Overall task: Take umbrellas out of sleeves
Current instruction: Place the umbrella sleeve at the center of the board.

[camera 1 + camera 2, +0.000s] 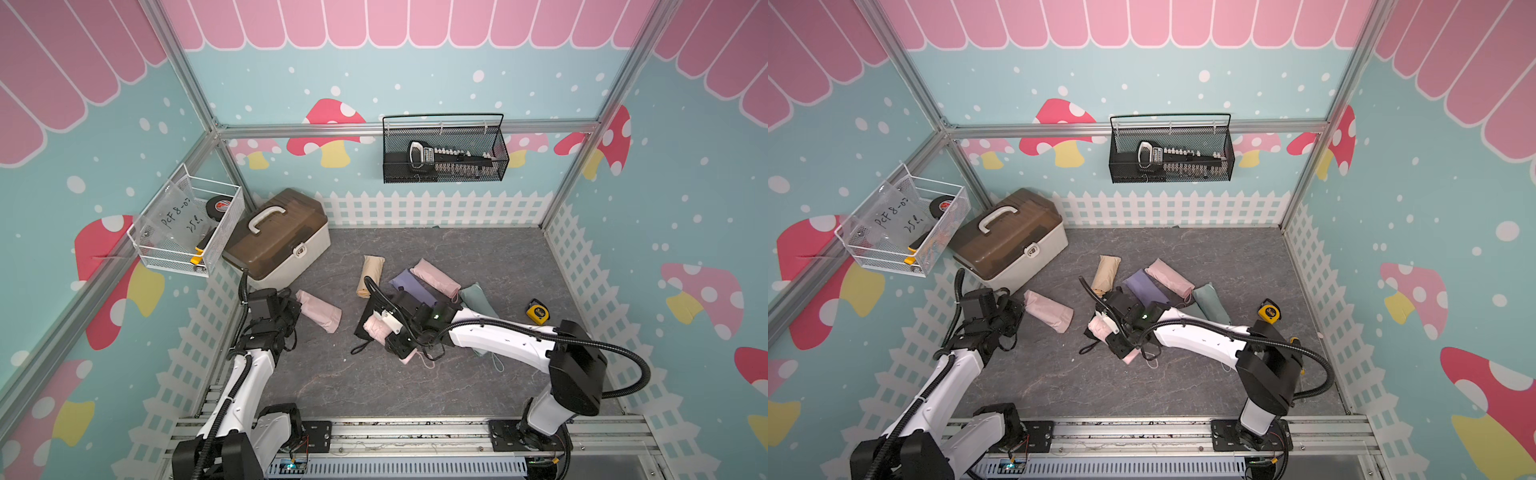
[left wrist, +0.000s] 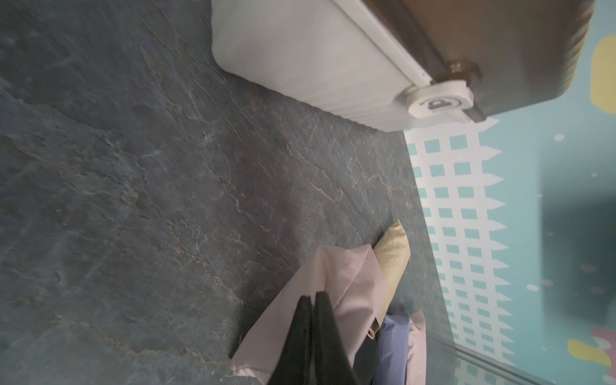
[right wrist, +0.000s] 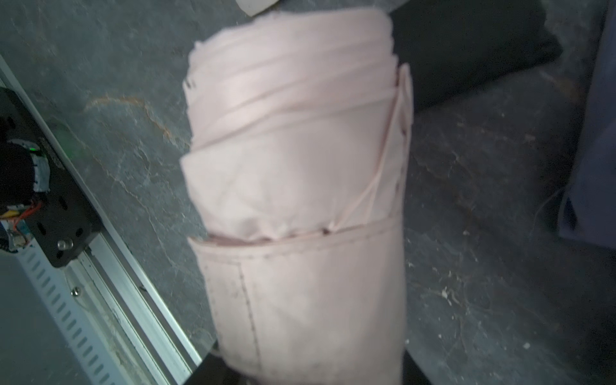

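My right gripper (image 1: 388, 332) is shut on a pink umbrella (image 3: 293, 116). Its pleated roll sticks out past smooth stitched pink fabric near the jaws. It lies over a black sleeve (image 1: 368, 318) at mid-table. My left gripper (image 2: 313, 295) is shut on the end of a limp pink sleeve (image 1: 320, 311), whose fabric rises to both sides of the tips. Behind lie beige (image 1: 370, 272), lilac (image 1: 415, 289), pink (image 1: 434, 276) and mint (image 1: 478, 297) sleeves, some plump. Whether umbrellas are inside them is hidden.
A brown-lidded toolbox (image 1: 278, 237) stands at the back left, close to my left arm. A yellow tape measure (image 1: 537, 310) lies at the right. A white wire basket (image 1: 187, 226) and a black mesh basket (image 1: 444, 149) hang on the walls. A metal rail (image 1: 415, 432) runs along the front edge.
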### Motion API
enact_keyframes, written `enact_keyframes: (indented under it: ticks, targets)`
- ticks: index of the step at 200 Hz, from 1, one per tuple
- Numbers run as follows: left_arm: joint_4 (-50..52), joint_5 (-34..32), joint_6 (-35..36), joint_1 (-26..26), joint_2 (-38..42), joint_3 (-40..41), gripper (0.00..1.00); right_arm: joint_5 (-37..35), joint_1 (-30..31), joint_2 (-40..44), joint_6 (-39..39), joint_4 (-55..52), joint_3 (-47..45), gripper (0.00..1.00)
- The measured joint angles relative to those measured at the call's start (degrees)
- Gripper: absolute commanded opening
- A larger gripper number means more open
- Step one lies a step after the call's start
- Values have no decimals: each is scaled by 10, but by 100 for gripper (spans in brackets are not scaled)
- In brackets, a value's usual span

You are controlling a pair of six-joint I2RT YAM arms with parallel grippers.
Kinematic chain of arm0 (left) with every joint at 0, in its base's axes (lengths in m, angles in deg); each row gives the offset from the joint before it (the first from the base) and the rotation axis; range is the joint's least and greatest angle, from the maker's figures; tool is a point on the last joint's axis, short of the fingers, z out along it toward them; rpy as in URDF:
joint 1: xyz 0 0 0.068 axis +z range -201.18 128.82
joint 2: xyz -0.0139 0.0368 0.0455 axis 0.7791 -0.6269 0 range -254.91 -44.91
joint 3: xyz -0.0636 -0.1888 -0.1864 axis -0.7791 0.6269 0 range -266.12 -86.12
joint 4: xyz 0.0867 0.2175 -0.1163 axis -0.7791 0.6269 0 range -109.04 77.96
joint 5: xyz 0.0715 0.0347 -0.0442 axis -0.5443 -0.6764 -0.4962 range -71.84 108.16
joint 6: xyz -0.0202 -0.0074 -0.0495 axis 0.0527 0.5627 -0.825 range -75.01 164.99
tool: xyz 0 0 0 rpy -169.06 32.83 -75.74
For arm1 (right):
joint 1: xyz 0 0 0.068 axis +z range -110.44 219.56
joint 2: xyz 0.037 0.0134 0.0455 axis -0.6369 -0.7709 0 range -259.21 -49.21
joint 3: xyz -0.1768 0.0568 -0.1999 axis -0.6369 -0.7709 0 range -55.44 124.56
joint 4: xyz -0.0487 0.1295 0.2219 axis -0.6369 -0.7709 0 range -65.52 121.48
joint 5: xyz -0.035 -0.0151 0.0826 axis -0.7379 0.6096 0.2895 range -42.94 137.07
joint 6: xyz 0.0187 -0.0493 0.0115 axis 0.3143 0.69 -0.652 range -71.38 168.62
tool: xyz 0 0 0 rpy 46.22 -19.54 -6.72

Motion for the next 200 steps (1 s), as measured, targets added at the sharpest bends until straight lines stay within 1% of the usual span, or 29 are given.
enact_keyframes:
  ticks: [34, 67, 96, 111, 129, 156, 184, 200]
  targets:
    - [-21, 2, -7, 31, -25, 0, 0, 8, -5, -95, 22, -5, 128, 31]
    - [-33, 22, -11, 35, -34, 9, 0, 20, -17, -195, 41, -21, 257, 28]
    - [-44, 28, -14, 49, -45, 18, 0, 24, -28, -260, 49, -43, 334, 28]
    - [-73, 24, -32, 58, -49, 36, 0, 25, -30, -273, 51, -52, 348, 28]
    - [-124, 10, -82, 64, -42, 89, 0, 28, -30, -274, 52, -63, 349, 28]
    - [-170, -18, -148, 64, -21, 162, 0, 31, -30, -273, 52, -67, 346, 28]
    - [-195, -51, -178, 64, 9, 168, 0, 38, -30, -268, 51, -62, 322, 27]
    - [-219, -67, -189, 64, 6, 165, 0, 44, -30, -268, 49, -61, 310, 27]
